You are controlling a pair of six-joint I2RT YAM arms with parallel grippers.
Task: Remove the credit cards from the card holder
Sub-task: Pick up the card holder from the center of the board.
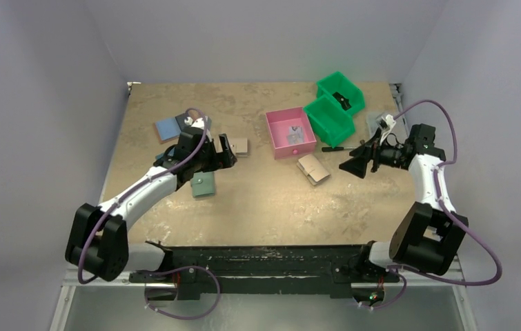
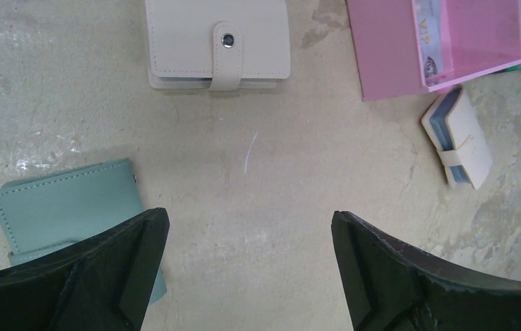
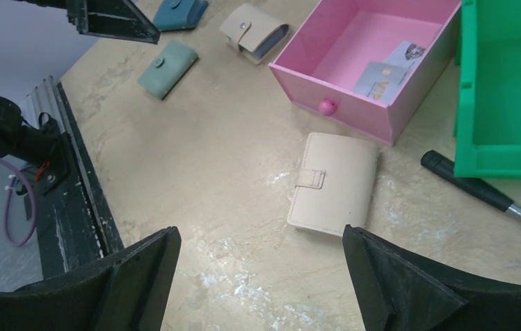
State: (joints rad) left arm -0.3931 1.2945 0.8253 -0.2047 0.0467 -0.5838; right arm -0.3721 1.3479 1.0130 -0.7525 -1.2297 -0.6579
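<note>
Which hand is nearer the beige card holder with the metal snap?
Left. The left hand sits just short of the card holder, open toward it; the right hand is far off, beyond the pink box.

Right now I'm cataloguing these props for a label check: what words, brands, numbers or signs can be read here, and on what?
"VIP": on the pale card lying in the pink drawer.
Picture card beside it: its print is too small to read.
Nothing else in these views shows readable text.
</note>
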